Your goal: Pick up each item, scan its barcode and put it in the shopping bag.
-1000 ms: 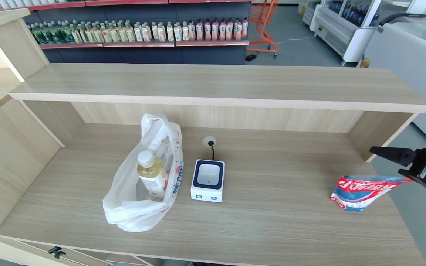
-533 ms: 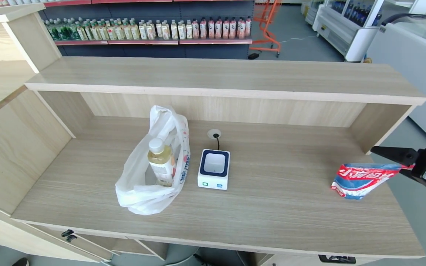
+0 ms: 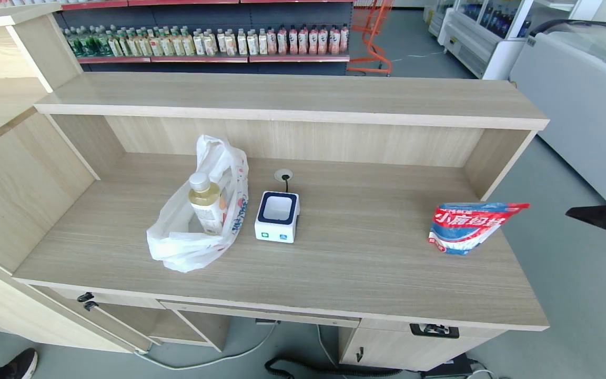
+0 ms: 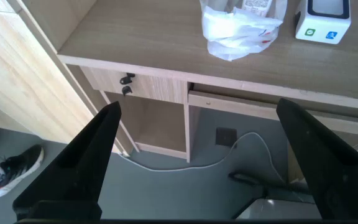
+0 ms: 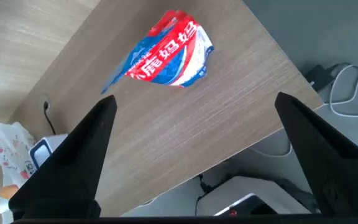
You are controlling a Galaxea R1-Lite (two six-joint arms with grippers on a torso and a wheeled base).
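A red, white and blue snack pouch (image 3: 466,226) lies near the counter's right end, also seen as the pouch (image 5: 166,56). My right gripper (image 3: 589,237) hangs open off the counter's right edge, apart from the pouch, and its jaws (image 5: 196,102) hold nothing. The white shopping bag (image 3: 187,239) stands at the left with a bottle of yellow drink (image 3: 205,210) upright inside. The white barcode scanner (image 3: 277,216) sits just right of the bag. My left gripper (image 4: 199,109) is open, low in front of the counter.
The wooden counter (image 3: 366,268) has a raised back shelf (image 3: 292,97) and side walls. Drawers (image 4: 148,87) sit under its front edge, with cables on the floor (image 3: 303,363). Freezers stand off to the right.
The head camera has shifted, so the whole scene sits differently. My right gripper, earlier at the pouch's top corner, is now clear of it to the right.
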